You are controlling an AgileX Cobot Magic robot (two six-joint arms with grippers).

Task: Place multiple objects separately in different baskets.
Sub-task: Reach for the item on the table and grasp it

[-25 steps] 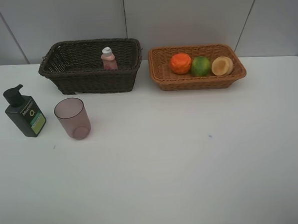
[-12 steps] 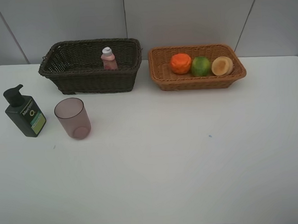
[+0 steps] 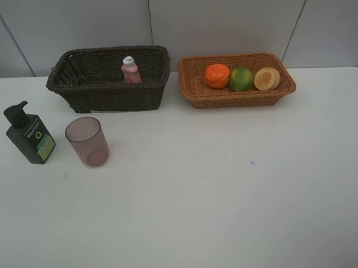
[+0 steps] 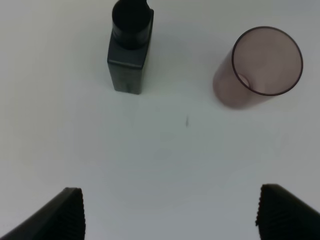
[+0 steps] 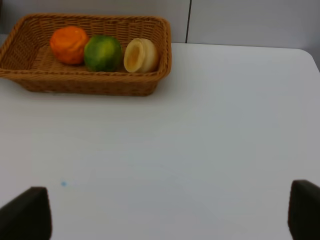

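**Sorting task, part done.** The dark basket sits far left on the worktop and holds a pink bottle, upright near its middle. The light basket, just to its right, holds three fruits in a row. They are an orange, a green fruit touching it, and a pale yellow fruit at the right end.

Two items stand outside the baskets, on the near-left worktop. One is a dark green pump bottle, upright. The other is a translucent pink cup, mouth up, just to the right of it and not touching.

Neither arm shows in the high view. The left claw faces the pump bottle and cup, apart from both, with its jaws spread wide and empty. The right claw is likewise spread wide and empty, over bare worktop and facing the light basket.

**Step in hand, as judged.** The fruit is sorted, and pickup of the cup or the pump bottle by the left arm is due.

**Next move.** The left claw must come down around one of the two and close across its sides. It then carries the item over the near wall into the dark basket, clear of the pink bottle.
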